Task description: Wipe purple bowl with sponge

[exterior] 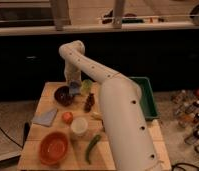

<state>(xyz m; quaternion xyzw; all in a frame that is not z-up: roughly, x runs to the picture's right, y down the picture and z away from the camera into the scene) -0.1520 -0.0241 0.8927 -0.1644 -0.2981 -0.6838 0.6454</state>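
I am seeing the purple bowl point(63, 95) sitting toward the far left corner of the wooden surface point(38, 150), and the gripper point(75, 89) is hanging at the bowl's 3 o'clock rim. A small blue-grey block, which I am taking to be the sponge point(74, 90), is showing right at the gripper's tip, so I am judging that the gripper is closed on it and holding it still at the bowl's edge; whether it is actually touching the bowl I cannot tell. Holding the sponge at the rim is making sense for a wiping stroke across the dark interior.

The arm point(118, 115) is reaching away from me, rising from the near right, running long over the surface, then bending at a high elbow and dropping the wrist nearly straight down toward the bowl.

At the bowl's 6 o'clock the orange bowl point(54, 147) is lying well apart. The flat blue-grey cloth point(45, 117) is lying between them, and the white cup point(79, 126) is standing at about 5 o'clock. All of these are sitting outside the wiping zone.
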